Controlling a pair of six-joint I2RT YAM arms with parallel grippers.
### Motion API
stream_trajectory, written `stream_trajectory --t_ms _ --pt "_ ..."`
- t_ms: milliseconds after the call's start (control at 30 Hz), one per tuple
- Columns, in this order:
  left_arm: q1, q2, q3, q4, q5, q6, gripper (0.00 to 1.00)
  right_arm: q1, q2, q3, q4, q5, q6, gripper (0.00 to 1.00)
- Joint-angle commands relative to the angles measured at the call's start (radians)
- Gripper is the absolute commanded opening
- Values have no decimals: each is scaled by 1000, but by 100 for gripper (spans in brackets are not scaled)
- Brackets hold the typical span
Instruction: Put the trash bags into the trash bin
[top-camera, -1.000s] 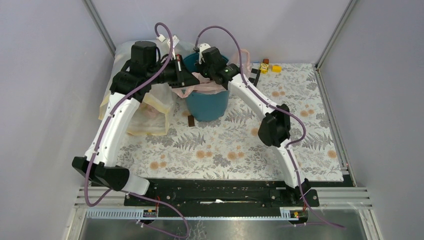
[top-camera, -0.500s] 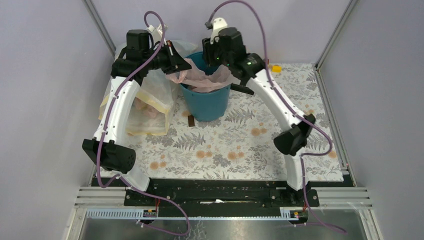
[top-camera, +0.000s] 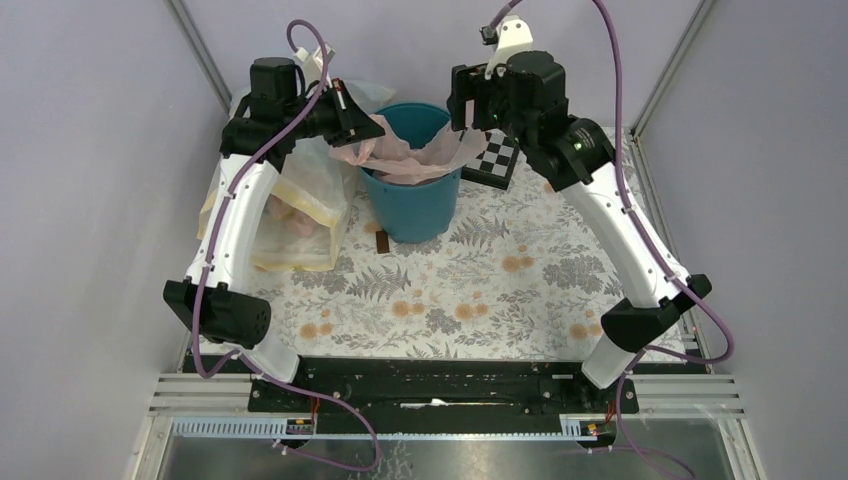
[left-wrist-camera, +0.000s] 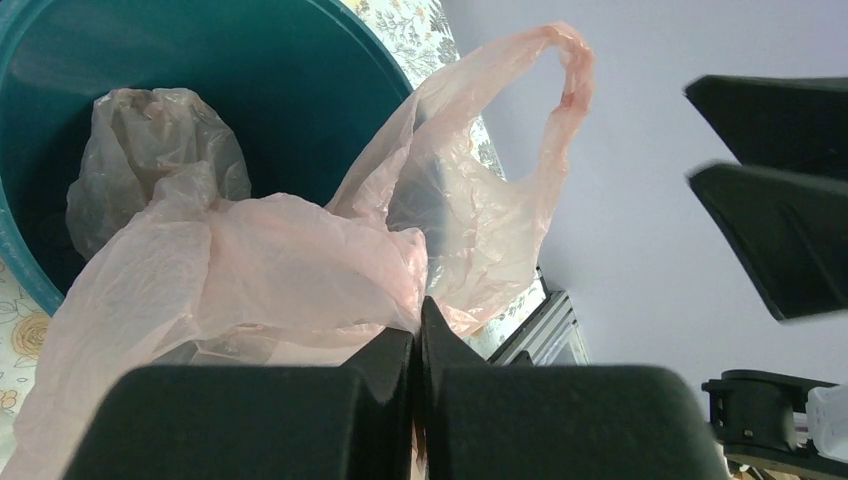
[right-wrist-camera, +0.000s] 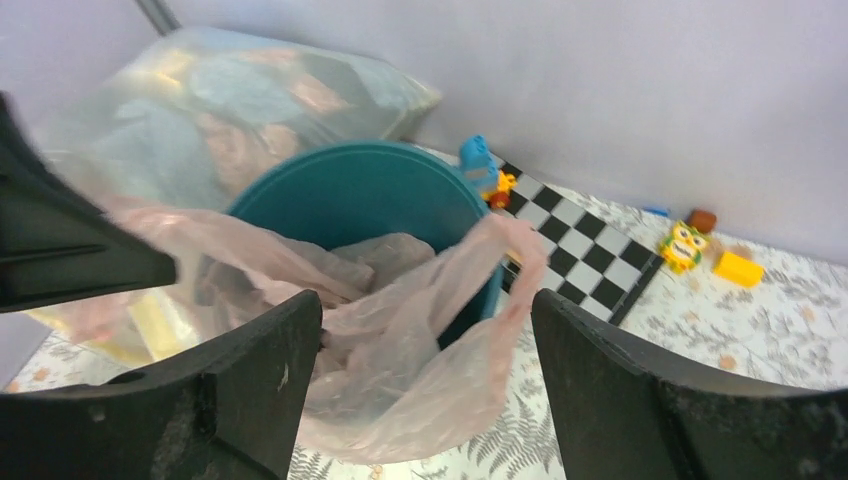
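The teal trash bin (top-camera: 410, 210) stands at the back middle of the flowered mat. A pale pink trash bag (top-camera: 412, 156) lies spread over its mouth, its right edge hanging over the right rim. My left gripper (top-camera: 366, 128) is shut on the bag's left edge by the left rim; the left wrist view shows the film pinched at my gripper (left-wrist-camera: 417, 322). A crumpled part of the bag (left-wrist-camera: 150, 150) lies inside the bin (left-wrist-camera: 260, 80). My right gripper (top-camera: 462, 105) hangs open above the right rim. In the right wrist view its fingers (right-wrist-camera: 250, 370) frame the bag (right-wrist-camera: 420, 340) and touch nothing.
A large clear sack (top-camera: 300, 205) stuffed with bags leans left of the bin. A black-and-white checkerboard (top-camera: 497, 160) lies right of the bin, with small toys (right-wrist-camera: 690, 245) beyond it. A dark strip (top-camera: 383, 243) lies in front of the bin. Walls close in on three sides.
My right gripper has opened, come out of the bin, and risen up and to the right. The left gripper shifted slightly and keeps its grip.
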Motion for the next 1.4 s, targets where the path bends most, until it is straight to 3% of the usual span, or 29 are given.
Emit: stream_trajectory --t_ms 0,133,300,333,433,533,600,867,1167,1367 --pt "7 -56 -2 49 36 0 0 -72 49 31 -96 26 51 84" --pt "8 -63 -23 49 39 9 0 -137 94 50 -110 -69 73 83" --pt "10 -68 -43 49 40 18 0 -183 140 74 -116 -148 99 74" --pt "12 -70 -46 49 40 19 0 -184 145 76 -120 -155 99 66" --pt "21 -69 -45 50 34 21 0 -186 133 56 -125 -190 107 24" --pt "41 -57 -35 53 25 18 0 -186 85 -5 -112 -182 112 7" --pt "68 -45 -27 66 23 8 0 -186 40 -61 -99 -156 111 2" --pt "245 -34 -88 218 82 -129 0 -221 -155 -303 -94 -27 112 0" --pt "324 -117 -219 307 104 -183 0 -240 -337 -579 -52 15 141 3" --pt "328 -109 -239 324 127 -190 9 -240 -378 -710 9 -62 152 28"
